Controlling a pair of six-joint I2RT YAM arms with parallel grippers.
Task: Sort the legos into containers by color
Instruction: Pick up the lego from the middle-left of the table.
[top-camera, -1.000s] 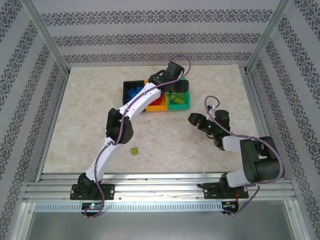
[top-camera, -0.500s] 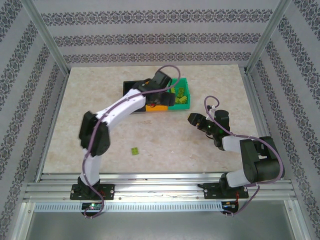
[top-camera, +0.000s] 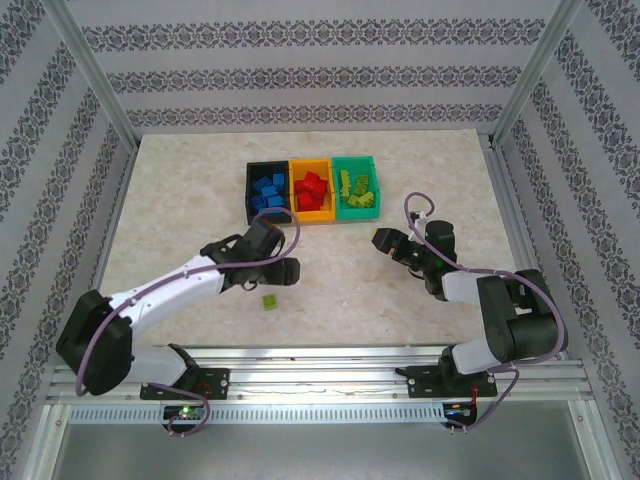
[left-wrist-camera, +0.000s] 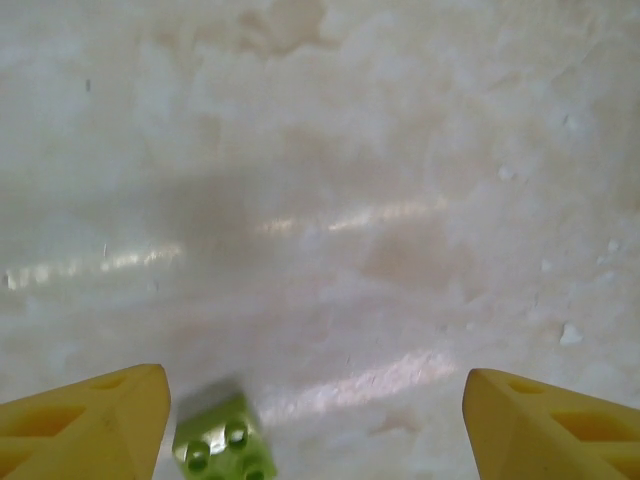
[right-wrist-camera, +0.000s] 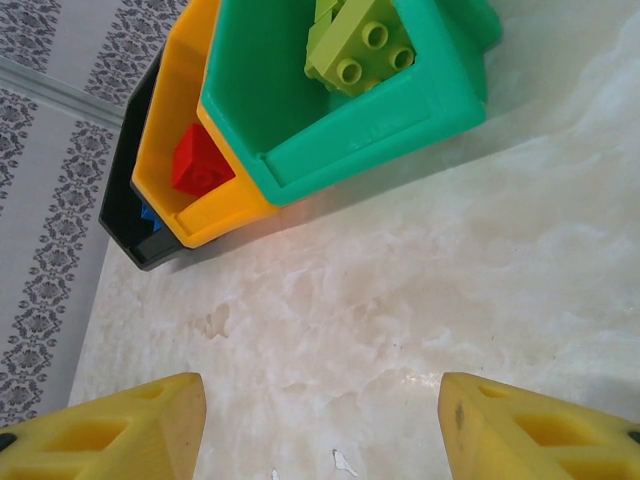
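From the overhead camera, I am holding my left gripper (top-camera: 284, 270) low over the pale marbled tabletop (top-camera: 180, 200), near the one small lime-green studded plastic brick (top-camera: 270, 300) lying loose there. It lies well apart from the joined row of containers. The black rectangular plastic bin (top-camera: 249, 190) is carrying blue bricks (top-camera: 266, 192), the orange-yellow plastic bin (top-camera: 312, 214) red bricks (top-camera: 310, 186) and the green plastic bin (top-camera: 357, 212) lime ones. So I am judging this brick to be the last one left to sort. My right gripper (top-camera: 384, 240) is hanging near the green bin's front corner.

In the left wrist camera, my yellow fingers (left-wrist-camera: 90, 420) are standing wide apart with nothing between them. The lime-green brick (left-wrist-camera: 222, 445) is sitting studs up and askew, just beside the finger on the left of that view. To grasp it cleanly I am planning to shift sideways until it is centred, square my wrist to its flat sides, then lower and close.

In the right wrist camera, my right fingers (right-wrist-camera: 110, 430) are also released and empty, facing the green bin's wall (right-wrist-camera: 400, 110). That arm should leave the left arm's path free.
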